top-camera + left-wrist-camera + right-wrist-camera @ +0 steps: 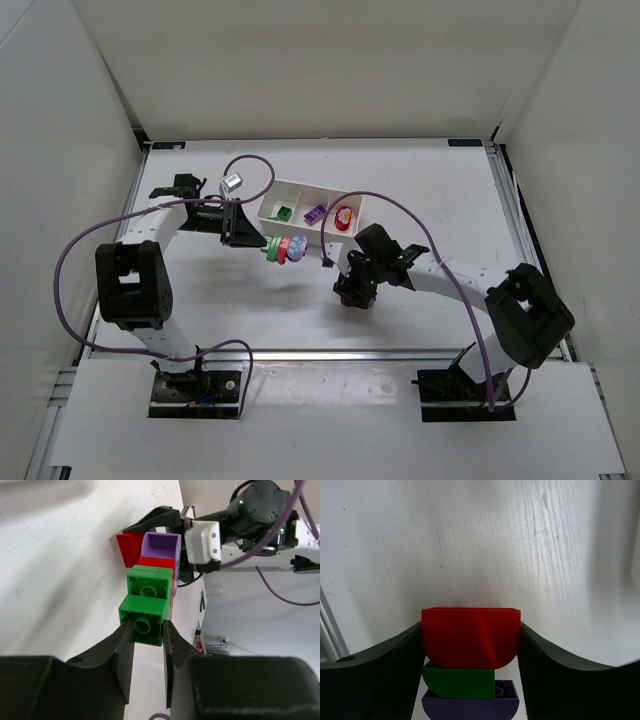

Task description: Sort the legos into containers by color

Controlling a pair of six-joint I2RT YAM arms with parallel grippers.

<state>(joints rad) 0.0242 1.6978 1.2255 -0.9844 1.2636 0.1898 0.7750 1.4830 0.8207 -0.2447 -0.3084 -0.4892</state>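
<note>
The white tray (318, 188) has three compartments holding a green lego (284, 212), a purple lego (315, 213) and a red lego (343, 218). My left gripper (266, 243) is just in front of the tray. In the left wrist view it (147, 626) is shut on a green brick (144, 615) that leads a joined cluster of a second green brick (150, 582), red bricks (129, 547) and a purple brick (161, 545). My right gripper (352, 292) (470, 632) is shut on a red half-round brick (470, 635), with a green piece (460, 682) and a purple piece (470, 706) stacked behind it.
A small grey-white block (231, 183) is mounted on my left gripper. Purple cables loop from both arms across the table. White walls enclose the table on three sides. The right arm (250, 510) shows beyond the cluster in the left wrist view.
</note>
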